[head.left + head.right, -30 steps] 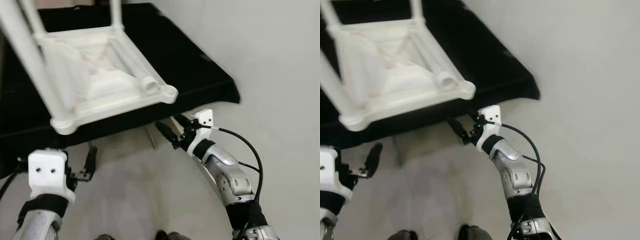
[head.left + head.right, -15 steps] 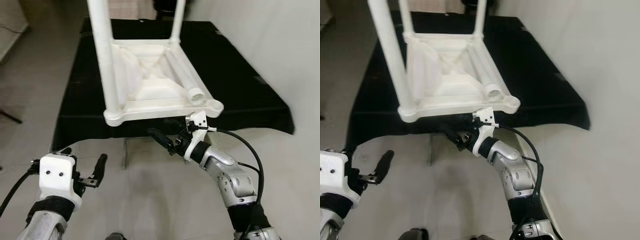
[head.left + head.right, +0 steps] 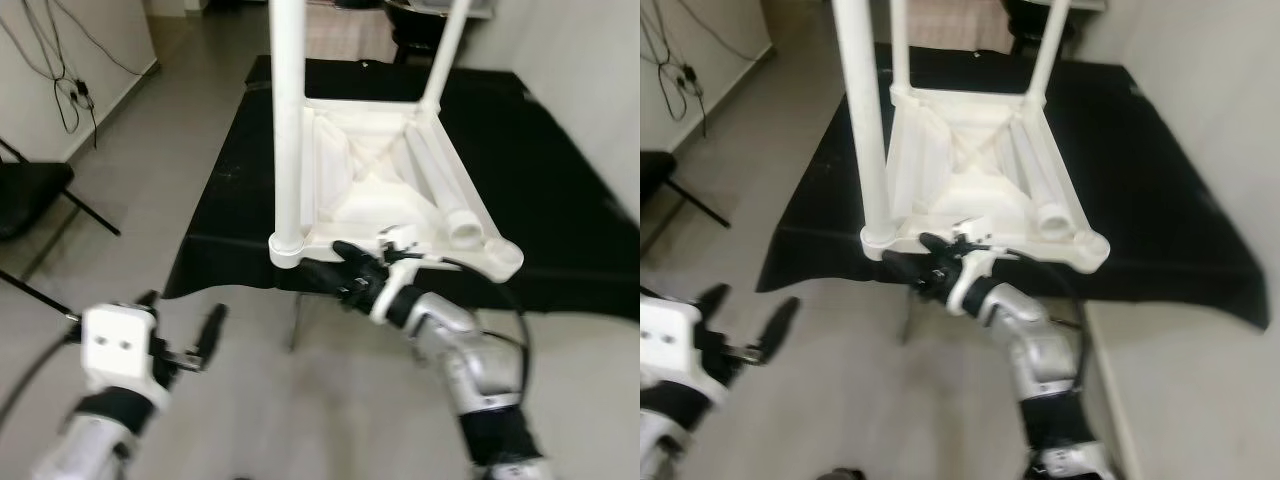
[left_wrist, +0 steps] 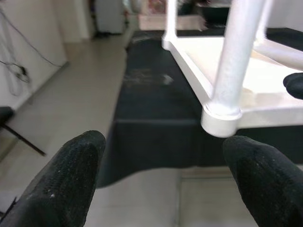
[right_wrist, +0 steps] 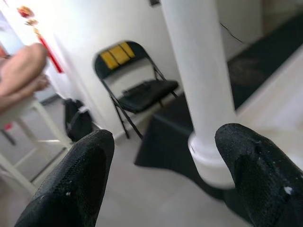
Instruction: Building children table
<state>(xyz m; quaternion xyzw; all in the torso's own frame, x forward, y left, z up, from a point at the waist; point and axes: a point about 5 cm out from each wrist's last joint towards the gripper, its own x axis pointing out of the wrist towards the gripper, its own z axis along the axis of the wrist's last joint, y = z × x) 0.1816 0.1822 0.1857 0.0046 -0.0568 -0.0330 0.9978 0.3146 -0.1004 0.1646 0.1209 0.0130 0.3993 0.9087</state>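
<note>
Two tools are hanging spread and empty before the upturned children table (image 3: pixel 385 185) lying on the black worktop (image 3: pixel 560 200). My right tool (image 3: pixel 345 268) is nearer, just beside its upright near leg (image 3: pixel 287 120); my left tool (image 3: pixel 180 335) is hanging well apart.

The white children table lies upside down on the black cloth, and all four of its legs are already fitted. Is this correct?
Not quite. The white children table does lie upside down on the black cloth, but the near right corner socket has no leg in it. The left eye view shows this; the rest holds.
</note>
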